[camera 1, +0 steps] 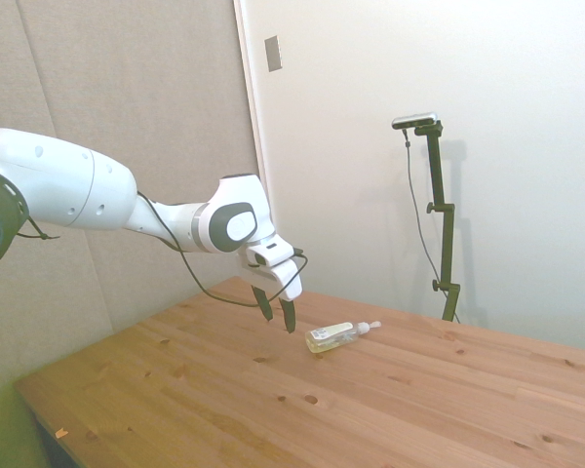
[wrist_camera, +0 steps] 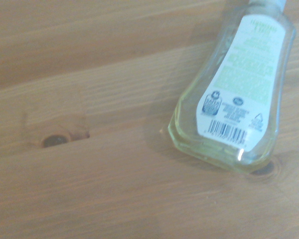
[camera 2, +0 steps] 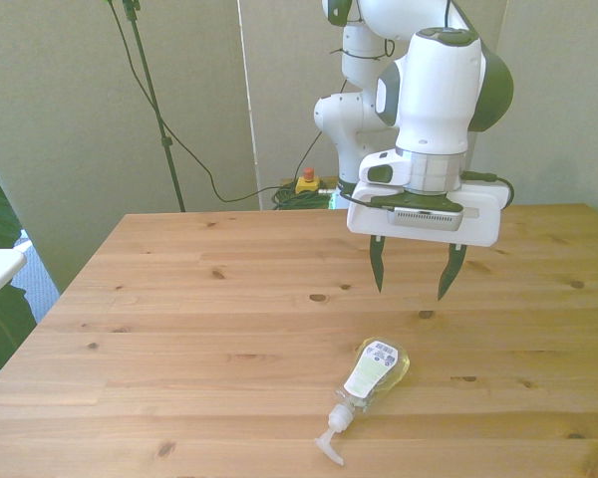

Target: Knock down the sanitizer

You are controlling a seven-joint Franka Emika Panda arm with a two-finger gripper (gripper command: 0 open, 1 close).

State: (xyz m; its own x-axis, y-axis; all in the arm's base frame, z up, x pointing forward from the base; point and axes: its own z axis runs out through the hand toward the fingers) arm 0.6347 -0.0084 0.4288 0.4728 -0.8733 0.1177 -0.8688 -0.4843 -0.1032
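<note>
the sanitizer lies flat on its side on the wooden table, its label facing up and the thin white nozzle toward the table's near edge in the front view. its long axis runs from about 1 o'clock at the base to about 7 o'clock at the nozzle in that view. in the wrist view the base of the bottle is seen from close, with the barcode label and the yellowish liquid (the rest is cut by the picture edge).

the end effector hangs above the table with its two dark fingers spread apart and nothing between them. it does not touch the bottle. from the end effector, the sanitizer is at about 7 o'clock in the front view, near but apart; in the side view the bottle is just beside the fingers, at about 4 o'clock.

since the bottle is not upright any more, i judge the task is already done, and no further push seems needed.
</note>
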